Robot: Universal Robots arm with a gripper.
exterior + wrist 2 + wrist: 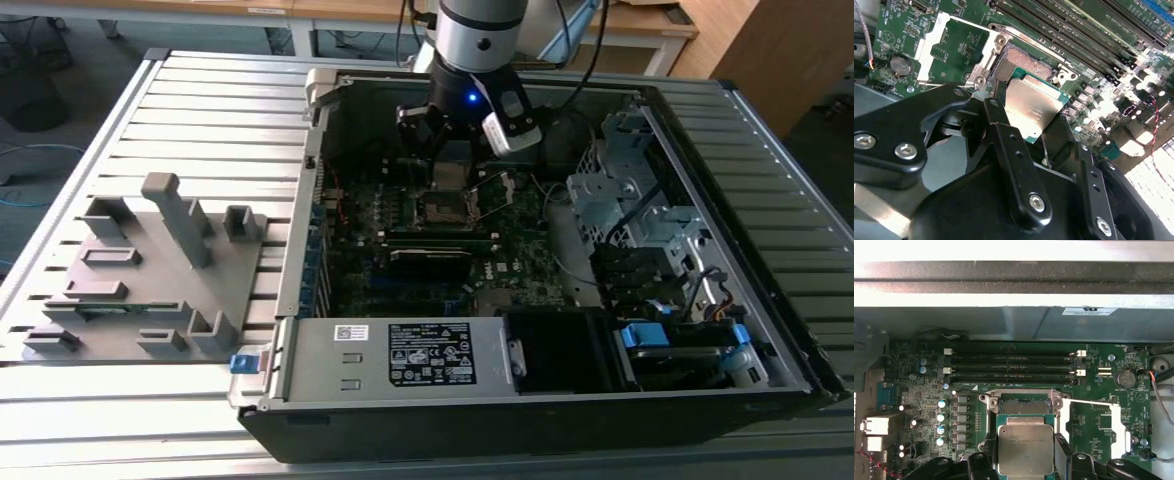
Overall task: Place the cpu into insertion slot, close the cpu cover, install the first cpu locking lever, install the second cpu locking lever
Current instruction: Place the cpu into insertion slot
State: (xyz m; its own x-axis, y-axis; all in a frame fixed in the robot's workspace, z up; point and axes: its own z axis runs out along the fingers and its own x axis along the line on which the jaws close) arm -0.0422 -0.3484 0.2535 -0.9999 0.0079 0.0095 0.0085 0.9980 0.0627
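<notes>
Your arm [474, 40] reaches down into the open computer case [534, 410] on the desk [120, 400]. The claw [449, 160] is clenched on the cpu [1025, 447], gripping two opposite edges. It holds the chip over the insertion slot [1024, 406], not yet seated. The cpu cover [1119, 427] lies swung open beside the slot.

The work surface is a slatted metal table [200, 90], with grey ribs running from the exterior view's left to its right. Two items rest directly on it. An open computer case [400, 365] lies on its side toward the exterior view's right, open side up. A flat grey fixture plate [160, 320] carrying several upright blocks lies just beside the case, on the exterior view's left
</notes>
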